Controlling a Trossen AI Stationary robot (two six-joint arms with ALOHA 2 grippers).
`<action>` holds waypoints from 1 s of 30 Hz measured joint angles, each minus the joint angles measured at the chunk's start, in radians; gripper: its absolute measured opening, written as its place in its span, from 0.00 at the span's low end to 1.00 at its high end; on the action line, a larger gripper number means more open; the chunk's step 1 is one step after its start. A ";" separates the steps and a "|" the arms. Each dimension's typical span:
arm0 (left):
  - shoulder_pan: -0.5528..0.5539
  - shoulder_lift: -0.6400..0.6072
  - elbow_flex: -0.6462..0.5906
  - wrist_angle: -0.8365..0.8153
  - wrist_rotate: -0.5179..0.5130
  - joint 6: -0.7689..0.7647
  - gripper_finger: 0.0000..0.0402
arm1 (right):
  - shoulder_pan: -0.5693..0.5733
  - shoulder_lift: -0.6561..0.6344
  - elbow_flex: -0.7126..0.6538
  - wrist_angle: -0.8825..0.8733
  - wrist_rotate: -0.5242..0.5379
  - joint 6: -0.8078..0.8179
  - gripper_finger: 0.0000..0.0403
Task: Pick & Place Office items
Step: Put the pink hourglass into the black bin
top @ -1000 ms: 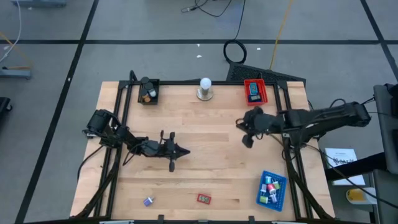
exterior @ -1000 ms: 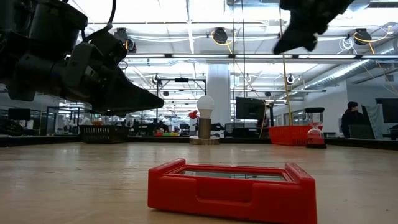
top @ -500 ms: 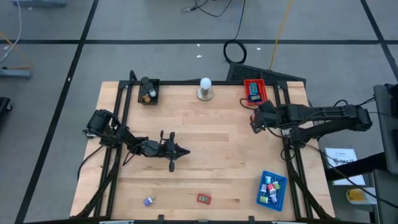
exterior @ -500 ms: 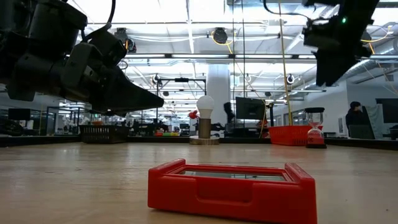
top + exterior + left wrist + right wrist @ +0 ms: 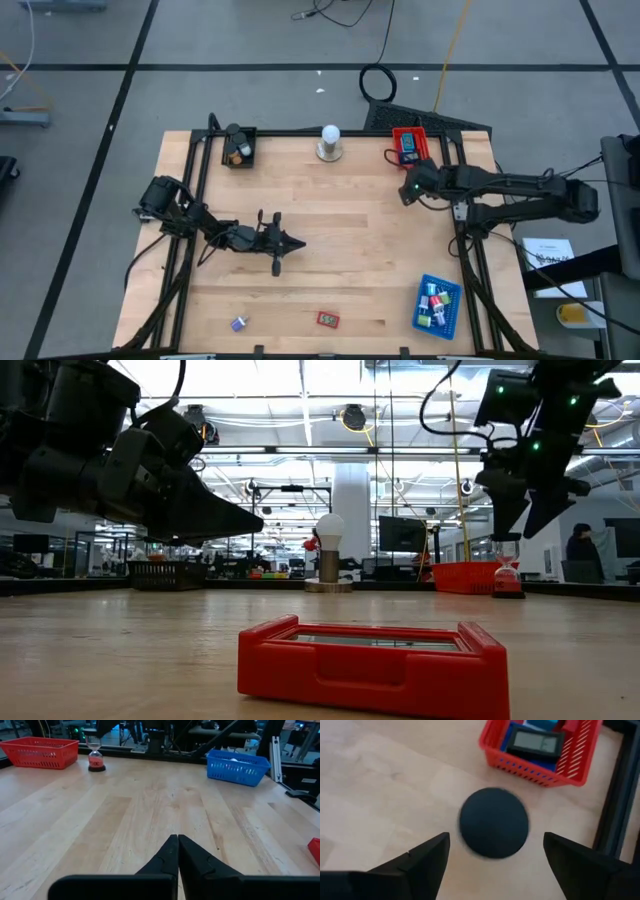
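The counter (image 5: 340,240) was of pale wood planks, edged by a black frame (image 5: 300,132), and stood on a grey floor (image 5: 200,50) crossed by dark lines. Cables (image 5: 378,82) lay on the floor beyond it. The room behind had a white pillar (image 5: 352,500), bright ceiling lights (image 5: 300,380), and a person (image 5: 580,550) at the far right.

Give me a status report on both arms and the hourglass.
Left gripper shut, idle over mid-table. Right gripper open, above hourglass. Hourglass upright beside red tray. Nothing blocking it.
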 joint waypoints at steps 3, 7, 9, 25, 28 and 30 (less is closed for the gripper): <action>0.000 0.000 0.000 0.000 0.000 0.000 0.03 | -0.033 -0.001 -0.038 0.068 0.001 -0.025 0.78; 0.000 0.000 0.000 0.000 0.000 0.000 0.05 | -0.063 -0.001 -0.095 0.164 0.001 -0.047 0.75; 0.000 0.000 0.000 0.000 0.000 0.000 0.04 | -0.074 -0.001 -0.127 0.218 0.000 -0.059 0.72; 0.000 -0.062 -0.095 0.049 -0.132 -0.053 0.01 | -0.050 0.000 -0.188 0.374 -0.007 -0.086 0.39; -0.006 -0.118 -0.161 0.105 -0.184 -0.072 0.02 | -0.005 0.000 -0.169 0.438 -0.033 -0.089 0.39; -0.013 -0.159 -0.197 0.117 -0.212 -0.076 0.02 | 0.038 0.006 -0.163 0.539 -0.053 -0.105 0.39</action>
